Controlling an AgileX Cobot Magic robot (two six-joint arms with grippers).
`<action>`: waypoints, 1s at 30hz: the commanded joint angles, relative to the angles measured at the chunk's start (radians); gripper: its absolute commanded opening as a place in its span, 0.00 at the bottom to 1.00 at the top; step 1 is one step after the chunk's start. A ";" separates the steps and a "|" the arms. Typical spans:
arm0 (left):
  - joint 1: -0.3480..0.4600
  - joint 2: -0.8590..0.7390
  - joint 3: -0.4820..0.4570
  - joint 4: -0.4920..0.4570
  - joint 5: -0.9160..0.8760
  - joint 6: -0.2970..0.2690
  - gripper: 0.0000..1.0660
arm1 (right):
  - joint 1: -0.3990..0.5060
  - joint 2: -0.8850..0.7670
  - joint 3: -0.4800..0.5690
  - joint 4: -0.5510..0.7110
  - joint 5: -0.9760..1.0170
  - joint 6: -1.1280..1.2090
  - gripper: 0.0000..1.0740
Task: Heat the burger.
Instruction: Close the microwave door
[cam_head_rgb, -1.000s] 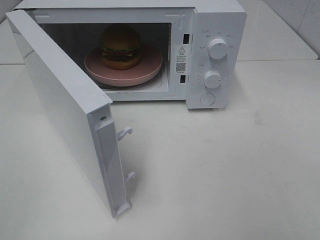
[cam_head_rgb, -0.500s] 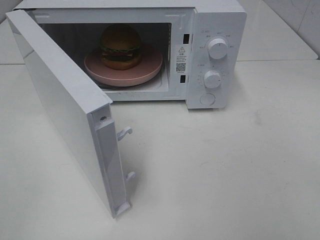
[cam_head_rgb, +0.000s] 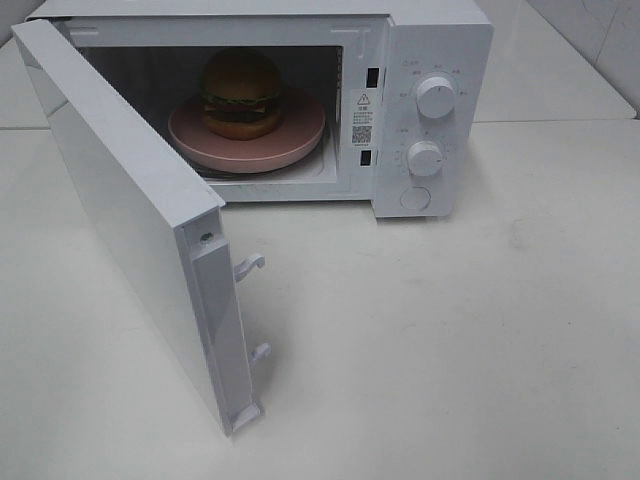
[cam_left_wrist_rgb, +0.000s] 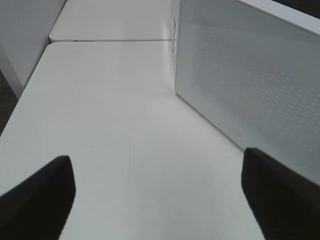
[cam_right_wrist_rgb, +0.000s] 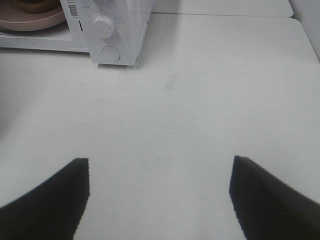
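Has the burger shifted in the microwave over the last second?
No. The burger sits where it was on the pink plate, same gap to the microwave wall.

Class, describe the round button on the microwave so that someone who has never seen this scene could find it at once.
Start at the white microwave standing with its door swung open. On the control panel right of the cavity, look below the upper knob and lower knob. The button sits lowest; unlike the raised knobs above, it is a flat, plain disc.
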 joint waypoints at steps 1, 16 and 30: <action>0.000 0.065 -0.005 -0.005 -0.052 -0.005 0.61 | -0.008 -0.029 0.001 0.004 -0.013 0.001 0.71; 0.000 0.359 0.022 -0.017 -0.330 -0.005 0.00 | -0.008 -0.029 0.001 0.004 -0.013 0.001 0.71; 0.000 0.534 0.226 -0.059 -0.977 0.001 0.00 | -0.008 -0.029 0.001 0.004 -0.013 0.001 0.71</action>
